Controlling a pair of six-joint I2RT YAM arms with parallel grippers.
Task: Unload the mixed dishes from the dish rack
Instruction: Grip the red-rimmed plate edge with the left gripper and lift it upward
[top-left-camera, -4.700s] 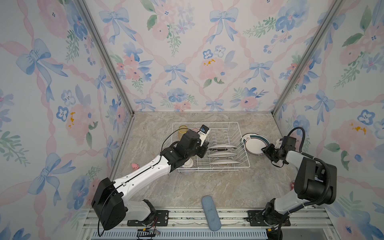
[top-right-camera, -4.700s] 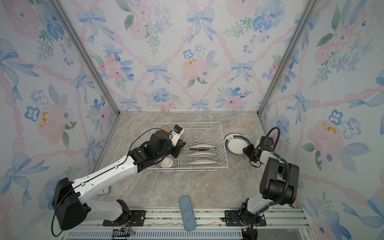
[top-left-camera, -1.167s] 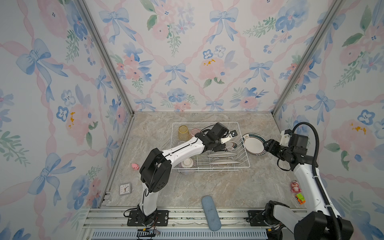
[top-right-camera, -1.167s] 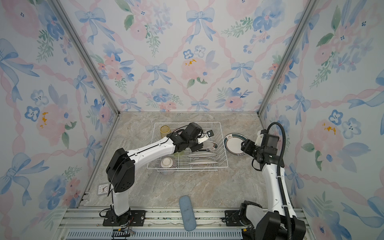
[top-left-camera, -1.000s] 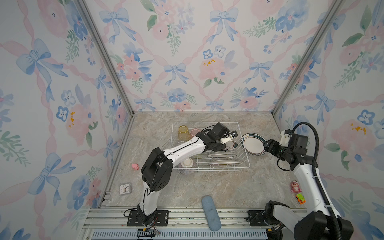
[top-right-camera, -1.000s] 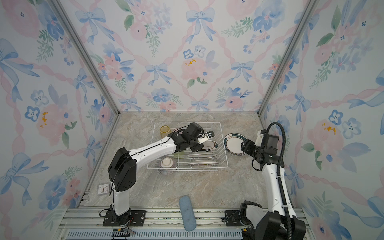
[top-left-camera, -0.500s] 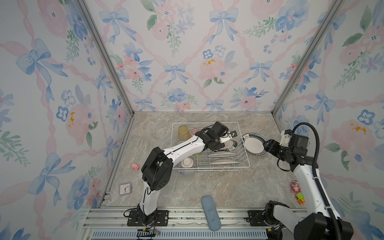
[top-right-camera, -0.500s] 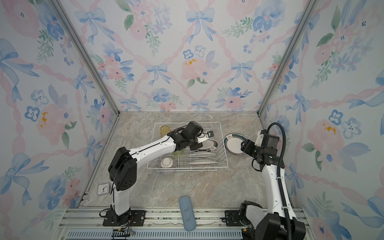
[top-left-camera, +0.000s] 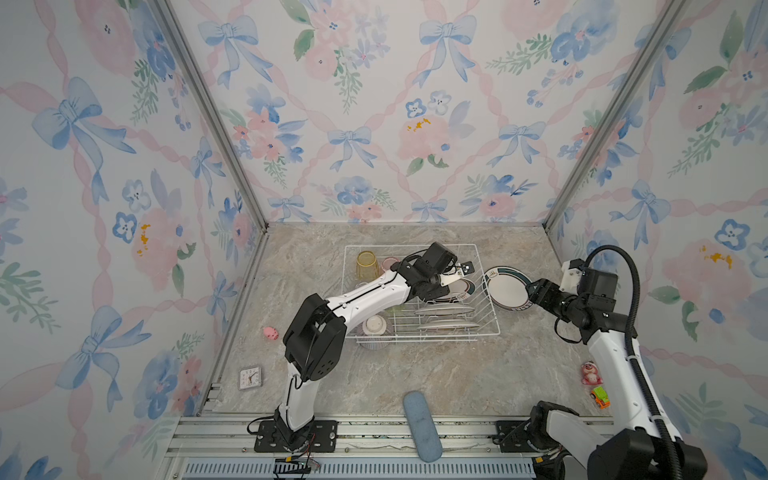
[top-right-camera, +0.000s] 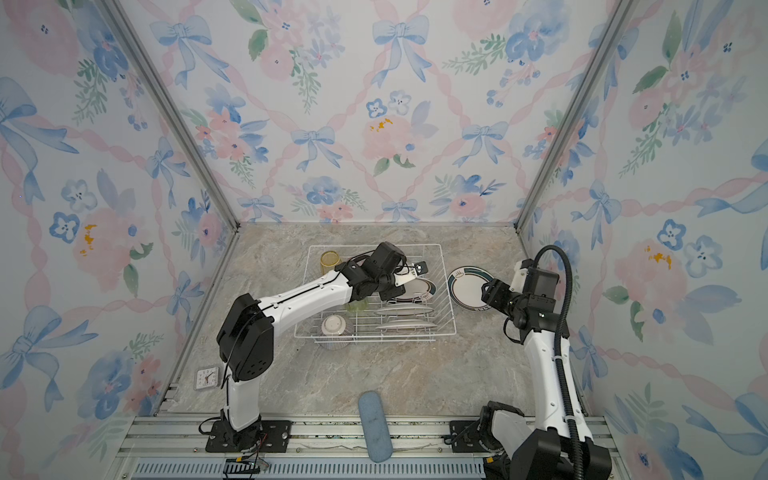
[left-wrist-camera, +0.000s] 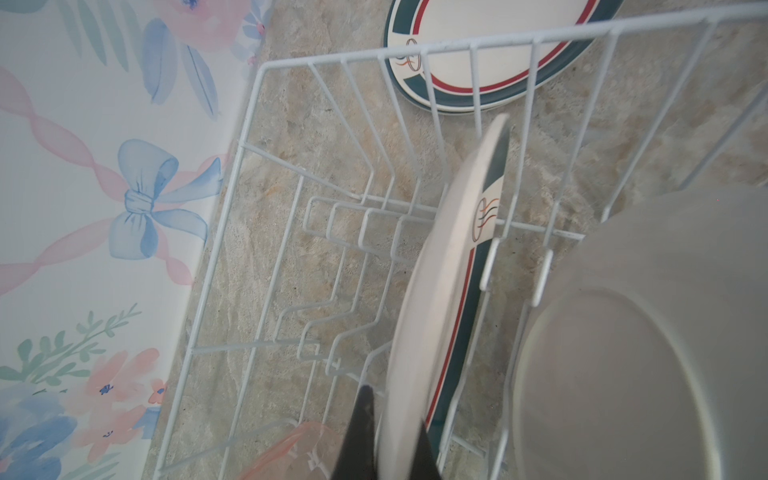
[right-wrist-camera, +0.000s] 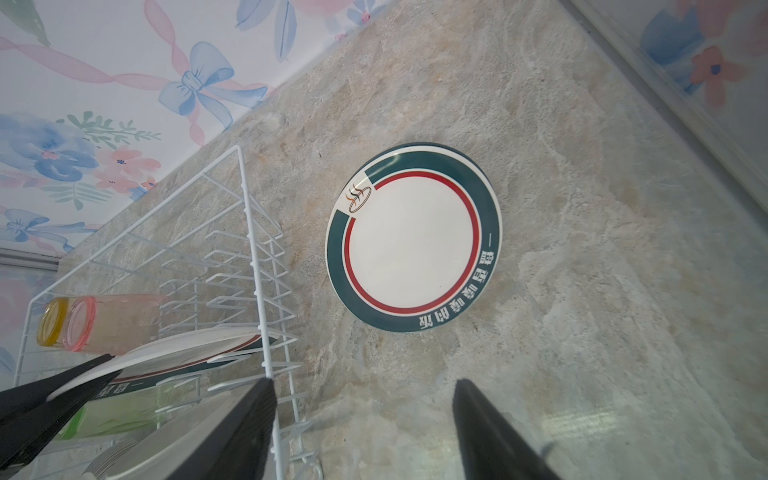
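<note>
you see white chinese characters and a small logo — on the teal rim of the plate (right-wrist-camera: 413, 239) on the table (right-wrist-camera: 582, 291).

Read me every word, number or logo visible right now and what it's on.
"一盘香喷喷的饭": teal rim of the plate on the table, as best I can read.
Same lettering, mostly hidden: rim of the racked plate held by the left end effector.
Steam emblem, no words: both rims.
Clock numerals: too small.

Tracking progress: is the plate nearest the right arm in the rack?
Out: the plate lies flat on the counter beside the dish rack.
</note>
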